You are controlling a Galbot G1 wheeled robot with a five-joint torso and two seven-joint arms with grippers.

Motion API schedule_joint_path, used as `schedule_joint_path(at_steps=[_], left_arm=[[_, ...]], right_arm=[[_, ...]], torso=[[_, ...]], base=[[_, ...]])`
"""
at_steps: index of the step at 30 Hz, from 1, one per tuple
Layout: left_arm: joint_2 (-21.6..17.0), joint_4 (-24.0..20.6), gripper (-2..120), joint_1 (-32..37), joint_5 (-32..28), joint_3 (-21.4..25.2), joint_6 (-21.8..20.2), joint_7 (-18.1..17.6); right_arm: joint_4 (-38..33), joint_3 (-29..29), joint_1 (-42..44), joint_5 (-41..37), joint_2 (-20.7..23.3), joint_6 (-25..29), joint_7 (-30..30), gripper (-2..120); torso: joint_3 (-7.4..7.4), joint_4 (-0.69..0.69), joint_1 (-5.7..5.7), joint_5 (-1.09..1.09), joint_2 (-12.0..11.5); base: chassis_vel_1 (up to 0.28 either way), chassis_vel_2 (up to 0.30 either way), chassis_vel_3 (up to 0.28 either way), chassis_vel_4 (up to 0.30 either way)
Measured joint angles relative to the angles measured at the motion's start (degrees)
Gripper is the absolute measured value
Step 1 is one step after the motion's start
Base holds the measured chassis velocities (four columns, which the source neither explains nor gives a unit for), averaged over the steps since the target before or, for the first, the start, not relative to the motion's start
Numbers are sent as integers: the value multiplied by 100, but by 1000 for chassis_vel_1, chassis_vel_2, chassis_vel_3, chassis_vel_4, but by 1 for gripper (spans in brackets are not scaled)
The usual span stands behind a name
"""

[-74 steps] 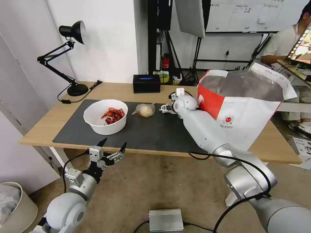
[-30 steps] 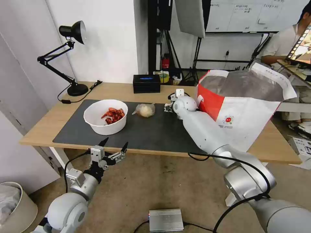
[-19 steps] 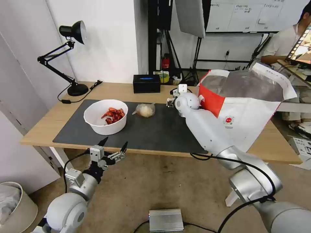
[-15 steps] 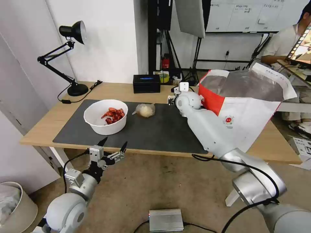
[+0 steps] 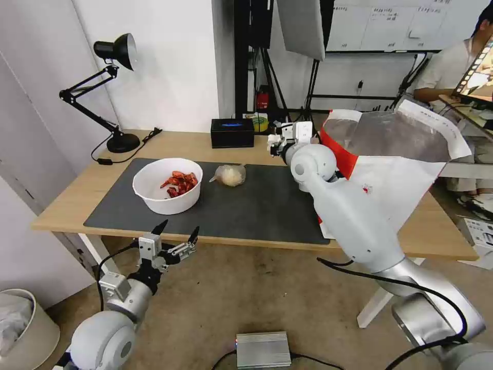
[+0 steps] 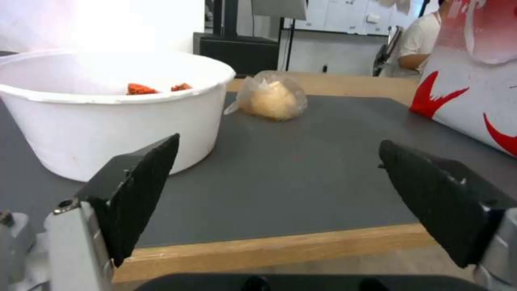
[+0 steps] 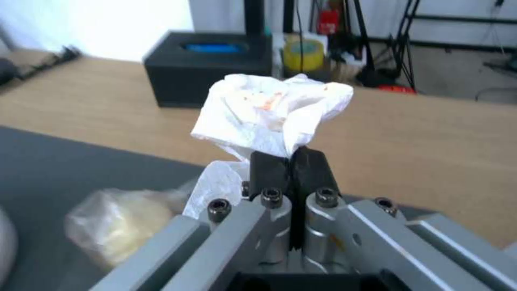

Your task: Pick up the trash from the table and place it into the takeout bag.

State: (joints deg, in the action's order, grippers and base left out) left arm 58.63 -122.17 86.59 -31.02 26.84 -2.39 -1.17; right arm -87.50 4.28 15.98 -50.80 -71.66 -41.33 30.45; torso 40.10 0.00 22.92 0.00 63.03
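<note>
So, left to right:
left gripper (image 5: 173, 237): parked just in front of the table (image 5: 72, 200) edge, fingers spread wide
bowl (image 5: 167, 185): on the mat (image 5: 257, 208), red crayfish shells (image 5: 179, 183) inside
small bag (image 5: 229, 175): whitish lump, on the mat beside the bowl
right gripper (image 7: 291, 163): raised above the table, pinching the crumpled tissue (image 7: 272, 114)
takeout bag (image 5: 395, 169): upright, mouth open

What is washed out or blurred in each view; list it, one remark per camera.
Left wrist view: the wall behind the white bowl is blown out to white glare, swallowing its far rim. Right wrist view: the crumpled tissue is fairly sharp, the black tissue box behind it soft. Head view: evenly lit, straight edges bow near the corners.
</note>
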Motion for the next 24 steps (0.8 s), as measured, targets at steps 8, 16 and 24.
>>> schedule_joint_path(at_steps=[8, 16, 24], left_arm=[[28, -86, 100, 93, 7, 91, 5, 0], [88, -156, 100, 254, 25, 200, 10, 0], [139, -203, 100, 320, 48, 237, 19, 0]], right_arm=[[-657, -22, -58, 163, 234, 0, 24, 0], [-1481, -332, -68, 425, 587, 0, 37, 0], [-1950, -663, 47, 144, 1042, 1, 235, 0]], torso=[[0, 0, 0, 0, 0], [0, 0, 0, 1, 0], [0, 0, 0, 1, 0]], base=[[0, 0, 0, 0], [0, 0, 0, 0], [0, 0, 0, 0]])
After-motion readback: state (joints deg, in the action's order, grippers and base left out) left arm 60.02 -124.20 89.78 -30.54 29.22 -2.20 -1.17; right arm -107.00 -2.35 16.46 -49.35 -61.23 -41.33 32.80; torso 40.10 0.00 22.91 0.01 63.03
